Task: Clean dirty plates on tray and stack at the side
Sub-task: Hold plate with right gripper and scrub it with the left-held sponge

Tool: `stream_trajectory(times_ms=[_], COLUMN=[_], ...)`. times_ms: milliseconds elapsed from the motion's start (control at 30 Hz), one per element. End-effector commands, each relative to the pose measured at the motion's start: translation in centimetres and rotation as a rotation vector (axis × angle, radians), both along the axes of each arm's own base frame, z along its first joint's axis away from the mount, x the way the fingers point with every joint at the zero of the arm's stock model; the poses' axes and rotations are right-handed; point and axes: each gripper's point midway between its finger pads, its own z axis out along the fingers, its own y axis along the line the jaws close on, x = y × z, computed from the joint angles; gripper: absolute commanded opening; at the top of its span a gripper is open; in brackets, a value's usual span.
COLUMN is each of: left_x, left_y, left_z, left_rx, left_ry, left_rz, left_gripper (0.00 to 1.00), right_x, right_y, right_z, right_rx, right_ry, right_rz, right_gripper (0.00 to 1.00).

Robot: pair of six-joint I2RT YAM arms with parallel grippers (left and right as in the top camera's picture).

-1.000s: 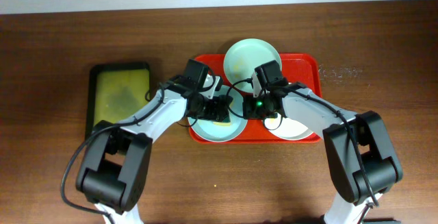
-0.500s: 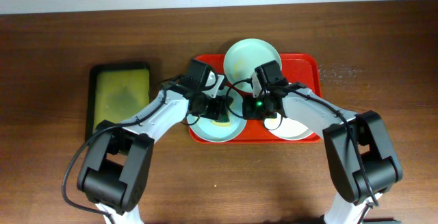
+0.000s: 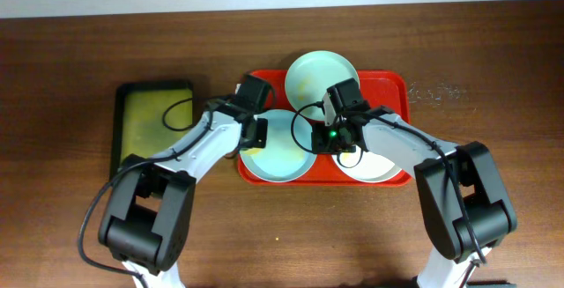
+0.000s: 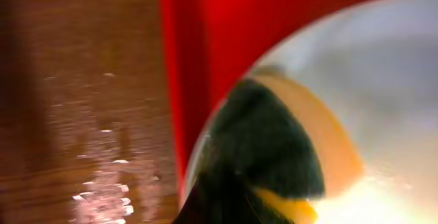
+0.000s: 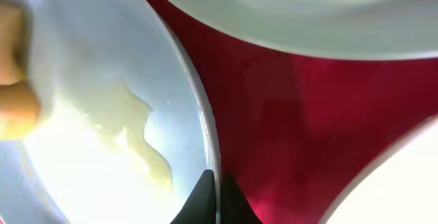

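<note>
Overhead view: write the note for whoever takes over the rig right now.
Left gripper: shut on the sponge at the front-left plate's left rim.
Right gripper: shut on that plate's right rim.
All three plates sit on the red tray: mint plate at the back, white plate front right.
Done: nothing stacked.
To do: wipe the yellowish smear, check the others, stack beside the tray.

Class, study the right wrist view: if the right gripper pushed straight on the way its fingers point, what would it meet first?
The pale blue plate: the right gripper seems shut on its rim, so pushing on would drive into that plate, with the red tray just beneath. Depth is unclear.
</note>
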Motion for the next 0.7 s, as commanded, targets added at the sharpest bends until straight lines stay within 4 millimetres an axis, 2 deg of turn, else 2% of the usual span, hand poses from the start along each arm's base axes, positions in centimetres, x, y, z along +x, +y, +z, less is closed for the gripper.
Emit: stream_trajectory(times_ms=[0,100,200,300,433,500,567,667], left_x=[1.2,0.7,-2.0,-3.2,-4.6,-4.9,-4.6,-3.5], left_y=[2.8,0.8,-4.6,-5.9,-6.7,-6.1,-3.3,1.0], left_z=[3.6,4.8,3.4,1.9,-1.7,-3.4,-4.1,-3.0], left_rx=[0.085,-0.033,-0.329,-0.402,-0.368,-0.316,-0.178,0.014], left_ry=[-0.119,-0.11,0.066,0.157,0.246,0.268,0.242,0.167], left_rz=[0.075,0.039,-0.047,-0.033,-0.048,-0.035,0.01,0.074], left_gripper=[0.0,0.0,0.0,0.0,0.0,0.0,0.0,0.0], right_x=[-0.5,-0.5,-0.5,-0.5,-0.5,-0.5,-0.5,-0.5], right_y=[0.3,0.3,0.3,0.3,0.3,0.3,0.3,0.3], right_z=[-0.3,-0.3,-0.3,-0.3,-0.3,-0.3,-0.3,-0.3], right_rx=[0.003,0.004,0.004,0.004,0.004,0.004,0.004,0.004], right_ry=[0.011,0.01,0.01,0.01,0.01,0.011,0.011,0.011], right_rz=[0.027,0.027,0.027,0.027,0.027,0.027,0.027,0.027], right_gripper=[0.04,0.04,0.04,0.04,0.04,0.04,0.04,0.04])
